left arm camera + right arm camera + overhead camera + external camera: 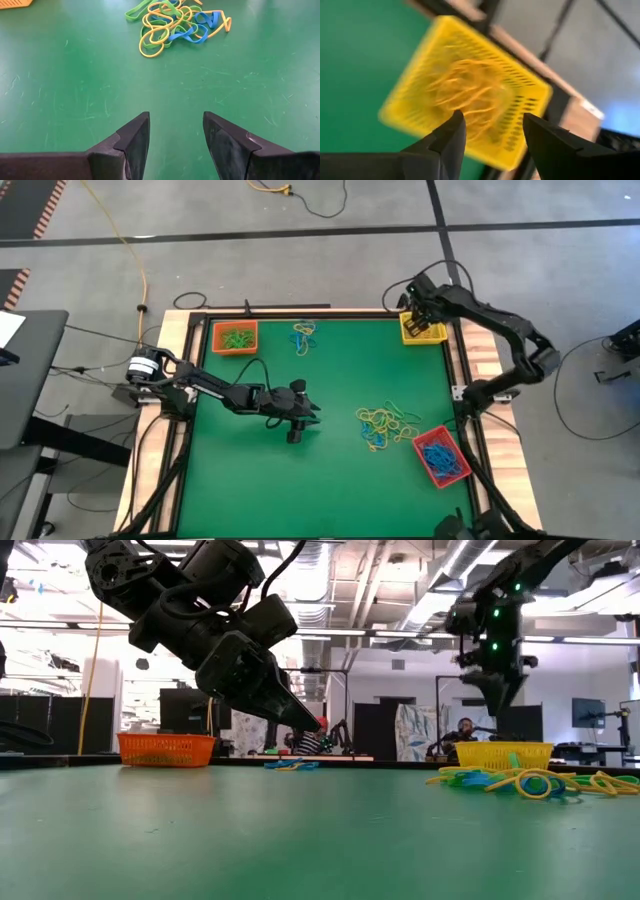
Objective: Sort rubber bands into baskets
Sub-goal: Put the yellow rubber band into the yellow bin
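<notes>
Orange basket [235,337]: at the far left corner of the green table [330,480], well behind the left gripper; green rubber bands [237,338] lie inside it; in the low view it shows beyond and to the left of that gripper.

Left gripper [296,436]: hovers over bare mat near the middle of the table, clear of every pile; its two dark fingers [135,142] stand parted with nothing between them; released and empty.

Far pile [304,338]: a small tangle of yellow, blue and green bands on the mat, well behind the left gripper and just right of the orange basket; not in any basket.

Middle pile [385,427]: a larger loose tangle, mostly yellow with blue and green, lying to the right of the left gripper and apart from it; the left wrist view shows it ahead of the parted fingers, untouched.

Red basket [441,457]: at the near right edge, just right of the middle pile; blue bands [438,456] fill it.

Yellow basket [423,330]: at the far right corner; directly under the right gripper; yellow bands [470,97] lie in it.

Right gripper [420,313]: held above the yellow basket; fingers [547,145] spread apart with nothing held; released.
</notes>
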